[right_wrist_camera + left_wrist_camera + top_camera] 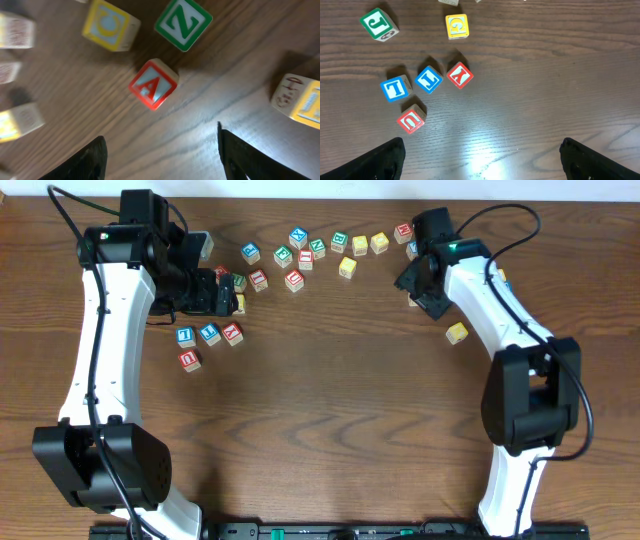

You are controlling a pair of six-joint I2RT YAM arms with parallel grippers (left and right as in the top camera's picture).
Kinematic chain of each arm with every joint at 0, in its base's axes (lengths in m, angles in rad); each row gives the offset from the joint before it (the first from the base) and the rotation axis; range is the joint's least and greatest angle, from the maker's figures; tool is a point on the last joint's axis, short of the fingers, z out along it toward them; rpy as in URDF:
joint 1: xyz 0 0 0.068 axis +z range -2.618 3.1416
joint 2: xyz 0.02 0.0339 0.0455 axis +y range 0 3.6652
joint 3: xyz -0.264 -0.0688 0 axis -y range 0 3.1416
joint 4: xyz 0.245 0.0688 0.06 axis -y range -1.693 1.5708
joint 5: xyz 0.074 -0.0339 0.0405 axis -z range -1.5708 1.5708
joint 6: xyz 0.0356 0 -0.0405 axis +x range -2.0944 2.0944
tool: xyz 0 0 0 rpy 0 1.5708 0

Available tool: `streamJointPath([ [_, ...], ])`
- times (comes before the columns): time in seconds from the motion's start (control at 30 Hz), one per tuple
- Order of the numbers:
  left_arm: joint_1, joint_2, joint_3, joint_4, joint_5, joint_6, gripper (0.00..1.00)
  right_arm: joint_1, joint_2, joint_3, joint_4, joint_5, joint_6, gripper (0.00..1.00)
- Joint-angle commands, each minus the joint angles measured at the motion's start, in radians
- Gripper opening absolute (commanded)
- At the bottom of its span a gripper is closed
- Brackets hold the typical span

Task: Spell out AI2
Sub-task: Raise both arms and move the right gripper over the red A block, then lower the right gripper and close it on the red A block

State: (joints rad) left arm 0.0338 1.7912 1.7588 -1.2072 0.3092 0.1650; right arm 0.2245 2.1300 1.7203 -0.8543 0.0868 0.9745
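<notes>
A red A block [153, 84] lies on the wood table just ahead of my right gripper [162, 155], which is open and empty. In the overhead view the right gripper [418, 285] hovers at the back right. A blue I block [428, 79] sits between a blue L block [395, 88] and a red Y block [459, 75], ahead and to the left of my left gripper [480, 160], which is open and empty. The I block also shows in the overhead view [209, 333]. The left gripper [222, 292] is at the back left. I cannot make out a 2 block.
A red U block [411, 120], a green J block [378, 23] and a yellow G block [456, 26] lie near the left gripper. A green Z block [183, 17] and a yellow C block [111, 18] lie beyond the A. Several blocks [300, 252] are scattered along the back. A lone yellow block [456, 332] lies at the right.
</notes>
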Motion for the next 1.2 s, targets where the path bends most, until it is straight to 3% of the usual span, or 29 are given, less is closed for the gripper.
streamJointPath([
  [0.0,0.0,-0.005,0.028,-0.003,0.004,0.016,0.98,-0.01,0.027,0.018,0.031,0.02,0.042,0.66],
  [0.33,0.0,-0.005,0.028,-0.003,0.005,0.016,0.98,-0.036,0.096,0.018,0.133,-0.039,0.051,0.66],
  [0.73,0.0,-0.005,0.028,0.001,0.004,0.016,0.98,-0.044,0.161,0.018,0.142,-0.037,0.057,0.63],
  [1.0,0.0,-0.005,0.028,0.01,0.004,0.016,0.98,-0.043,0.166,0.018,0.138,-0.036,-0.084,0.43],
  [1.17,0.0,-0.005,0.028,0.02,0.004,0.016,0.98,-0.043,0.166,0.018,0.132,-0.037,-0.179,0.42],
])
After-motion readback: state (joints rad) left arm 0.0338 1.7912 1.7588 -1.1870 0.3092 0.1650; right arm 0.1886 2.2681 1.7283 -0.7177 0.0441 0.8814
